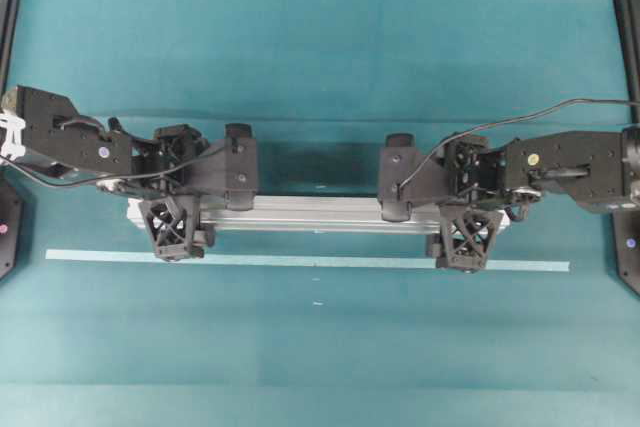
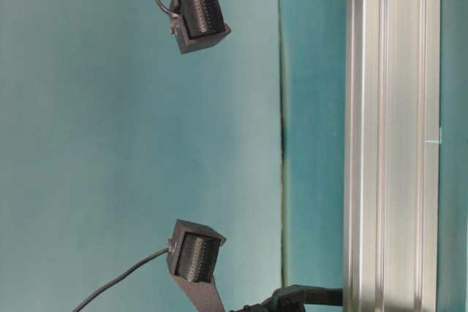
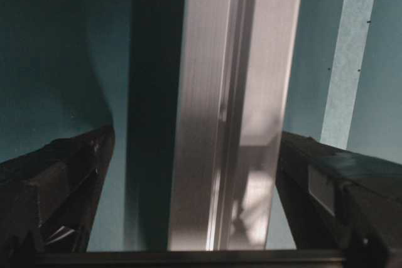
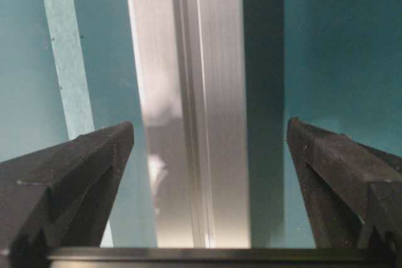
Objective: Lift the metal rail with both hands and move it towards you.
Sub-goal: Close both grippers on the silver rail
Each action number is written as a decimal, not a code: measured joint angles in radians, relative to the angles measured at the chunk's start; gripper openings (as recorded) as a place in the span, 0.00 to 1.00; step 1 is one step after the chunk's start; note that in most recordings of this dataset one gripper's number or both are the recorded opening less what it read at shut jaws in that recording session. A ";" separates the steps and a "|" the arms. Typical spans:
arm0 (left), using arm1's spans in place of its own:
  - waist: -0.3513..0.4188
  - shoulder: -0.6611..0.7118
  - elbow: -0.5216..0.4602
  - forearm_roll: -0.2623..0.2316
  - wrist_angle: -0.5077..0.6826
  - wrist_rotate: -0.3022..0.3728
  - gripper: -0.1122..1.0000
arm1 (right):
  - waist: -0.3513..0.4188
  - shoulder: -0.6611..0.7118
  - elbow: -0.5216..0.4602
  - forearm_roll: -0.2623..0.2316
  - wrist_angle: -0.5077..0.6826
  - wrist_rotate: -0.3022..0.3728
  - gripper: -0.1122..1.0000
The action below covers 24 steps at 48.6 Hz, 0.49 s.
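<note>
1. Metal rail (image 1: 320, 215) lies flat on the teal table (image 1: 320, 47), lengthwise across the middle, just behind a pale tape strip (image 1: 300, 261).
2. Over its left end hangs the left gripper (image 1: 172, 205), fingers (image 3: 63, 186) spread wide on either side of the rail and clear of it.
3. Between the two grippers the rail runs straight and bare: grooved aluminium, stiff, probably of moderate weight, its smooth faces likely slippery.
4. Over the right end, the right gripper (image 1: 462, 209) straddles it the same way, fingers (image 4: 75, 174) spread, nothing pinched.
5. Taking hold near both ends across the side faces, then lifting evenly, looks the best way to keep it level.
</note>
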 measured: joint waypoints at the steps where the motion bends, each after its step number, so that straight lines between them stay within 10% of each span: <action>1: 0.000 0.000 0.000 0.000 0.000 0.002 0.98 | 0.000 0.000 0.000 -0.002 -0.002 0.000 1.00; 15: -0.014 0.000 0.003 0.000 -0.003 -0.026 0.90 | 0.014 0.002 0.000 0.008 0.011 0.003 0.93; 24: -0.052 0.000 0.014 0.006 -0.005 -0.020 0.45 | 0.034 0.002 0.000 0.008 0.014 0.003 0.52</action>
